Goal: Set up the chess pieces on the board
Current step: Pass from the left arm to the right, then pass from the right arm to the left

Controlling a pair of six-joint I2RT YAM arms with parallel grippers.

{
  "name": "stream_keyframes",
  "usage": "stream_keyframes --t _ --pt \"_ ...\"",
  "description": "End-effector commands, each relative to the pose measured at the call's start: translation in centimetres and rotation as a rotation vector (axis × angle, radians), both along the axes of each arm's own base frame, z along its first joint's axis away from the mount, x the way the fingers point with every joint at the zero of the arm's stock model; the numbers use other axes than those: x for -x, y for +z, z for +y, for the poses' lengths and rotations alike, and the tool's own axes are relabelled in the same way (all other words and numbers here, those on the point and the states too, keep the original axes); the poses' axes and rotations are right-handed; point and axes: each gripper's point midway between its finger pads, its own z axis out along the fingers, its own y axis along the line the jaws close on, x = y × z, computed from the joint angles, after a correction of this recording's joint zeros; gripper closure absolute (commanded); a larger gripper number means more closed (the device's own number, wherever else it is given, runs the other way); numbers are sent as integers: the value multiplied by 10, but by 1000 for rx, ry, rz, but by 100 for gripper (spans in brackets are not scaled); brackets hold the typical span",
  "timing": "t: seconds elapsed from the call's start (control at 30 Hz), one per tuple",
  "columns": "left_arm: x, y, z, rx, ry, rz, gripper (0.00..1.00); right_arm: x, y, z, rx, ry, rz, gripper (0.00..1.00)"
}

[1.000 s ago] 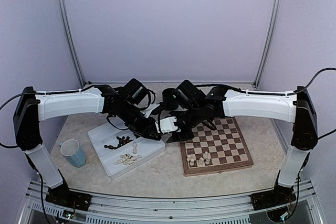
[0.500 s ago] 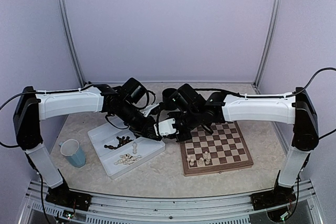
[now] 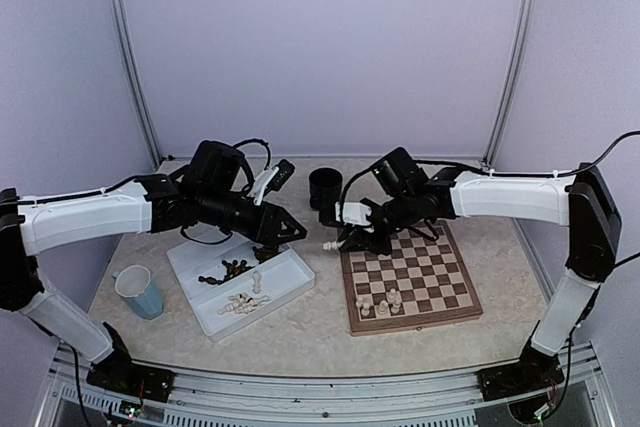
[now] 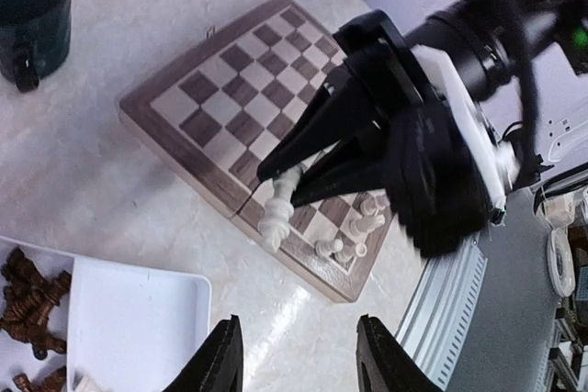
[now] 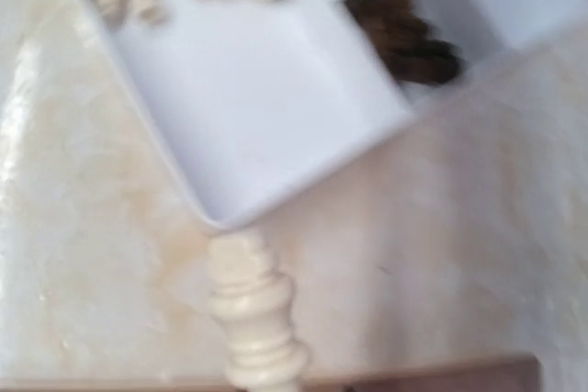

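Observation:
My right gripper [image 3: 342, 238] is shut on a cream chess piece [image 3: 329, 245] and holds it above the table by the board's left edge. The left wrist view shows this piece [image 4: 277, 205] hanging from the right gripper's dark fingers [image 4: 303, 149]. It also fills the bottom of the right wrist view [image 5: 252, 319]. The board [image 3: 415, 277] carries a few cream pieces [image 3: 381, 303] at its near left corner. My left gripper [image 3: 287, 231] is open and empty, above the white tray's right end; its fingertips [image 4: 218, 360] show at the bottom of the left wrist view.
The white divided tray [image 3: 215, 322] holds dark pieces [image 3: 226, 270] and cream pieces [image 3: 245, 301]. A light blue cup [image 3: 139, 292] stands left of it. A dark mug [image 3: 324, 189] stands behind the board's far left corner.
The two grippers were together by the tray's right corner. My left arm has pulled back to the left. My right gripper has moved right toward the board with the cream piece.

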Motion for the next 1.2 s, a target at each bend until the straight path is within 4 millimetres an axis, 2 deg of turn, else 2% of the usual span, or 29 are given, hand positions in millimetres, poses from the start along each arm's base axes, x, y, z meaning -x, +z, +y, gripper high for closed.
stream_keyframes --t 0.0,0.07,0.13,0.2,0.33,0.4,0.57,0.63,0.83,1.03,1.1,1.17 --pt "-10 52 -16 156 38 -305 57 -3 48 -18 -254 -16 177 92" --pt "-4 62 -33 160 15 -413 56 -5 57 -26 -317 -14 236 92" --pt "-9 70 -45 173 37 -473 55 -4 65 -32 -366 -4 281 91" --pt "-19 74 -56 228 79 -470 55 -2 73 -36 -404 3 310 91" --pt "-26 89 -73 398 124 -439 53 -4 85 -44 -461 0 357 91" --pt "-29 93 -82 424 133 -436 51 -6 91 -48 -485 1 370 91" --pt "-35 79 -100 411 127 -397 51 -7 96 -55 -507 -6 376 90" --pt "-35 75 -105 411 110 -381 54 -8 96 -55 -509 -7 374 90" --pt "-35 65 -115 411 82 -346 79 -8 95 -55 -509 -7 381 89" --pt "-39 54 -121 396 78 -324 92 -9 92 -56 -503 -16 378 88" --pt "-41 54 -124 386 71 -335 94 -11 89 -60 -478 -31 367 79" --pt "-45 50 -128 348 63 -347 95 -16 87 -72 -454 -61 350 64"
